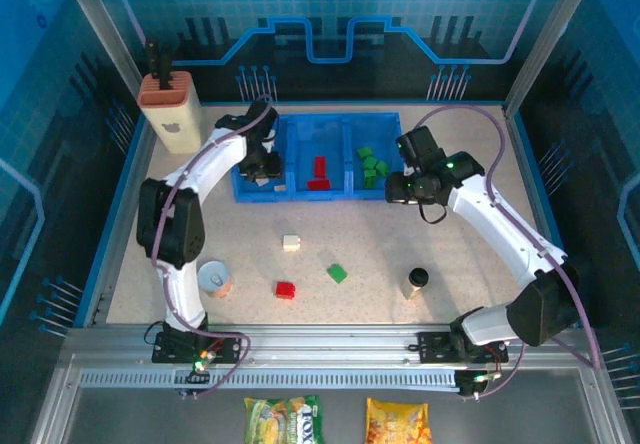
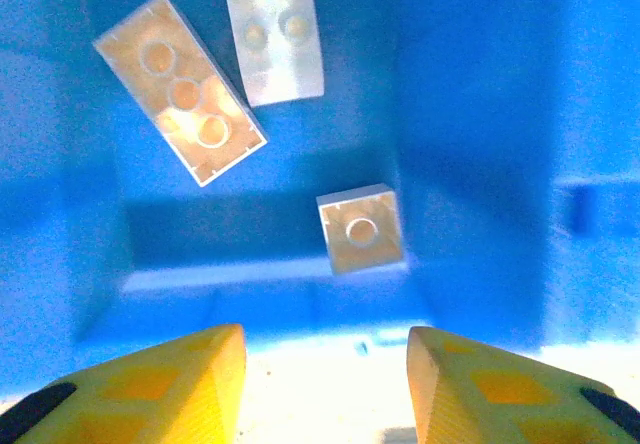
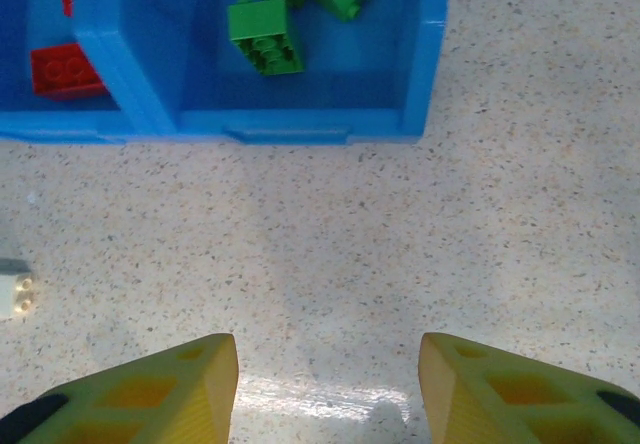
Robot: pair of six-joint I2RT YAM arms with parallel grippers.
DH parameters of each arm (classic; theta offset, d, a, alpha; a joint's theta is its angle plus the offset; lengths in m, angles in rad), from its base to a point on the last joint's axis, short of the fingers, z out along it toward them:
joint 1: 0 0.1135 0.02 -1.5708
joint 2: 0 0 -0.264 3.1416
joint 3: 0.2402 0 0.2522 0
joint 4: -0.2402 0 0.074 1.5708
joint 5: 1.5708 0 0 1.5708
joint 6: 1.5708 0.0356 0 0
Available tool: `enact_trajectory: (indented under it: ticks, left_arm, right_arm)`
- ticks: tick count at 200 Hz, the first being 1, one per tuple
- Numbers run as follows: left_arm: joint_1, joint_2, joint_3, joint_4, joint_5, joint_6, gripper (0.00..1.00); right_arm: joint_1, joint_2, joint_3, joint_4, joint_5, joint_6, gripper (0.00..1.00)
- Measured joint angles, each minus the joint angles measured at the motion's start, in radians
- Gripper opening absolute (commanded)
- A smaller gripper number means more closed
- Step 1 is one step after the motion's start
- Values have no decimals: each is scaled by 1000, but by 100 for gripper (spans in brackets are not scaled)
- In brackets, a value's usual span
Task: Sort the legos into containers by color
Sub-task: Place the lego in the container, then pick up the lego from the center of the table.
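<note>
The left claw [image 2: 325, 364], parted and empty, hangs at the near edge of the left compartment of the shallow translucent blue plastic tray [image 2: 480, 114], where three white plastic bricks [image 2: 180, 99] lie. The right claw [image 3: 328, 364], likewise parted and empty, hovers over the speckled tabletop [image 3: 420, 244], just in front of the green plastic bricks [image 3: 265, 34] in the tray's right compartment.

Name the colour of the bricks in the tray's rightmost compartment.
Green bricks; the right wrist view shows them best.

Blurred, illegible lettering on green snack packet [image 1: 283, 420]
</note>
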Motion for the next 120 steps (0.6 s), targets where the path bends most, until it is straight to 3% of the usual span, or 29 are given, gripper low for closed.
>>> enact_trajectory:
  ticks: [65, 120]
  left_arm:
    - [-27, -268, -236, -3, 27, -42, 53]
    - [-194, -312, -427, 42, 23, -147, 61]
  right_arm:
    - [110, 70, 7, 2, 0, 19, 52]
    - [128, 91, 5, 2, 4, 27, 52]
